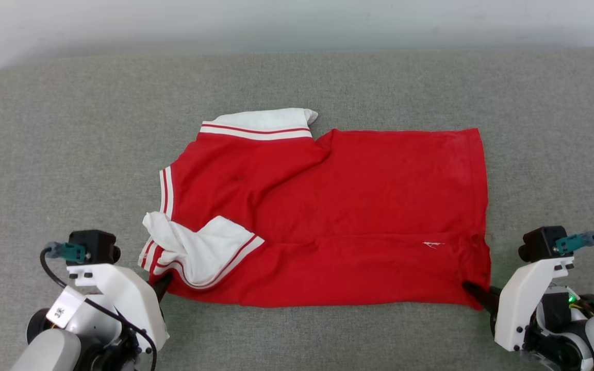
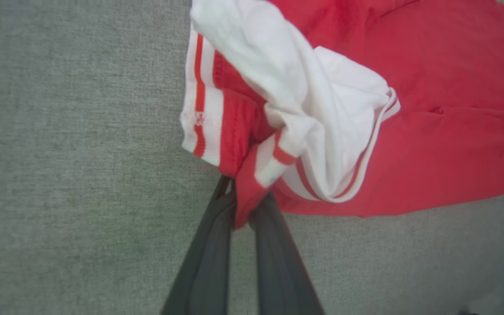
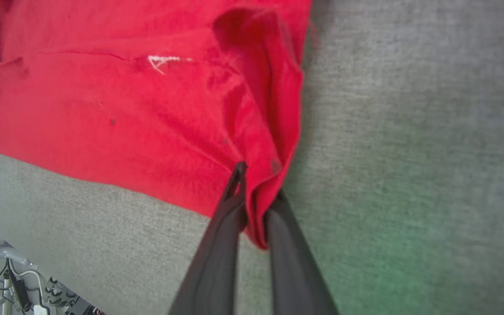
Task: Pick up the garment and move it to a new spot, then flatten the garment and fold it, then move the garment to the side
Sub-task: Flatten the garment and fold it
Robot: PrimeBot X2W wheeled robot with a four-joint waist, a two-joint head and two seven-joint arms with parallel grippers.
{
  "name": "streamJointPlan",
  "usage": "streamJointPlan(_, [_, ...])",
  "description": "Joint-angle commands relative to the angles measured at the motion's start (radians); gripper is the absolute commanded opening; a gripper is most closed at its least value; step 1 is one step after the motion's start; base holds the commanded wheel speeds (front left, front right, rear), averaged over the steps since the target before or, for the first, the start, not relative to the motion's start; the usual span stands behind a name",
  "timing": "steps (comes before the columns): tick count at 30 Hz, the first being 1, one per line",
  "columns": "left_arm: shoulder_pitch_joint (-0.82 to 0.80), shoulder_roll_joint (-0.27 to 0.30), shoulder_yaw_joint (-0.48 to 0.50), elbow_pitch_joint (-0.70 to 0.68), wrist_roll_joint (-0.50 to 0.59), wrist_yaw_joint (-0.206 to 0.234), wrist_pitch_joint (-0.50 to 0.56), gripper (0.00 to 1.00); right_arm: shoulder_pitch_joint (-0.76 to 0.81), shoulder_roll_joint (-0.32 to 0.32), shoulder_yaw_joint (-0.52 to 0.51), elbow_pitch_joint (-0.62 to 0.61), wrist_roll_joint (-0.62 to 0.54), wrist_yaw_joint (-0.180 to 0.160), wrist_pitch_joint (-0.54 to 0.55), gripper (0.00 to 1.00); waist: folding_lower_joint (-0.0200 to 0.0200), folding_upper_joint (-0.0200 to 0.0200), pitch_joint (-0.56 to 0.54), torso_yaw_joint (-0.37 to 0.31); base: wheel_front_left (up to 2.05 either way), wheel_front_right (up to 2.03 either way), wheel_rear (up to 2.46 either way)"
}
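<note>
Looking down from the head, you are seeing the garment lying mostly spread across the middle of the grey fabric surface, its white sleeves bunching toward the left. The left gripper is meeting its near-left corner, and the right gripper its near-right corner.

In the left wrist view, the left gripper is pinching a red fold of the garment just below the striped cuff.

In the right wrist view, the right gripper is pinching the red hem corner of the garment between its fingers.
</note>
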Motion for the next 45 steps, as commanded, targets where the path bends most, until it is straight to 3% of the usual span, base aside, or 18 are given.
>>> streamJointPlan(1, [0.018, -0.001, -0.002, 0.003, 0.009, -0.005, -0.014, 0.00, 0.014, 0.001, 0.015, 0.020, 0.009, 0.000, -0.001, 0.00, -0.0001, -0.0001, -0.022, -0.004, 0.00, 0.00, 0.00])
streamJointPlan(9, [0.104, 0.001, 0.002, -0.017, 0.006, 0.007, -0.053, 0.00, 0.055, -0.033, 0.009, -0.020, 0.031, -0.001, -0.023, 0.00, -0.0001, -0.0001, -0.130, -0.010, 0.00, 0.00, 0.00])
streamJointPlan(16, [0.243, 0.015, 0.012, -0.074, -0.009, 0.052, -0.060, 0.00, 0.187, -0.038, -0.015, -0.075, 0.033, 0.000, 0.002, 0.00, -0.0001, -0.0001, -0.233, -0.002, 0.00, 0.00, 0.00])
streamJointPlan(22, [0.336, 0.016, 0.018, -0.097, -0.036, 0.078, -0.051, 0.00, 0.286, -0.019, -0.058, -0.116, 0.029, -0.001, 0.027, 0.00, -0.0001, -0.0001, -0.250, 0.005, 0.00, 0.00, 0.00])
streamJointPlan(26, [0.359, -0.013, 0.004, -0.056, -0.068, 0.067, -0.042, 0.00, 0.330, 0.008, -0.085, -0.124, 0.016, 0.000, 0.023, 0.04, -0.0001, -0.0001, -0.247, 0.006, 0.00, 0.00, 0.00])
streamJointPlan(27, [0.352, -0.022, 0.001, -0.039, -0.067, 0.063, -0.050, 0.00, 0.337, 0.016, -0.093, -0.118, 0.012, -0.001, 0.019, 0.45, -0.0001, -0.0001, -0.245, 0.006, 0.00, 0.00, 0.00])
streamJointPlan(28, [0.341, -0.029, 0.000, -0.020, -0.067, 0.058, -0.058, 0.00, 0.339, 0.029, -0.099, -0.112, 0.015, 0.000, 0.007, 1.00, -0.0001, -0.0001, -0.243, 0.006, 0.00, 0.00, 0.00])
streamJointPlan(29, [0.334, -0.041, -0.005, -0.002, -0.078, 0.047, -0.057, 0.24, 0.338, 0.039, -0.105, -0.108, 0.017, 0.000, -0.008, 1.00, -0.0001, -0.0001, -0.241, 0.007, 0.00, 0.00, 0.00])
streamJointPlan(30, [0.327, -0.047, -0.009, 0.020, -0.078, 0.039, -0.061, 0.58, 0.339, 0.041, -0.105, -0.105, 0.007, 0.000, -0.020, 1.00, -0.0001, -0.0001, -0.240, 0.007, 0.00, 0.00, 0.00])
streamJointPlan(31, [0.317, -0.050, -0.007, 0.038, -0.073, 0.035, -0.073, 1.00, 0.340, 0.045, -0.105, -0.107, 0.000, 0.000, -0.040, 1.00, -0.0001, -0.0001, -0.240, 0.006, 0.00, 0.00, 0.00])
streamJointPlan(37, [0.270, -0.066, 0.002, 0.111, -0.036, 0.029, -0.148, 1.00, 0.327, 0.077, -0.138, -0.127, -0.109, 0.000, -0.243, 1.00, -0.0001, -0.0001, -0.243, -0.006, 0.00, 0.00, 0.00])
streamJointPlan(45, [0.163, -0.080, 0.028, 0.144, 0.079, 0.001, -0.386, 1.00, 0.285, 0.160, -0.203, -0.176, -0.278, 0.000, -0.539, 1.00, -0.0001, -0.0001, -0.246, -0.014, 0.00, 0.00, 0.00])
